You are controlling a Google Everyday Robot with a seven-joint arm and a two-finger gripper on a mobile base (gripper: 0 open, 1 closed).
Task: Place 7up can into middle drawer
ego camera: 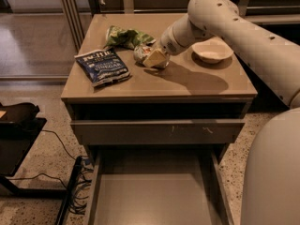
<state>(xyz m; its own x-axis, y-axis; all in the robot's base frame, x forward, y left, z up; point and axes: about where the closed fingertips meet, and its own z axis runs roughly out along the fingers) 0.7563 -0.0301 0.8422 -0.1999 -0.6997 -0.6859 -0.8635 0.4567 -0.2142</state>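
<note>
The 7up can (139,53), small and silvery with green print, lies on the cabinet top (187,81) just right of the wrinkly green snack bag (126,36). My gripper (153,58) is down at the can's right side, touching or nearly touching it and hiding part of it. The middle drawer (154,198) is pulled out wide below, its flat grey floor bare. Above it is a shut drawer with a scratched front panel (157,131).
A dark blue chip bag (102,67) lies at the front left of the top. A white bowl (212,51) sits to the right, behind my arm (234,27). A black stand (18,130) and cables (70,191) are on the floor at the left.
</note>
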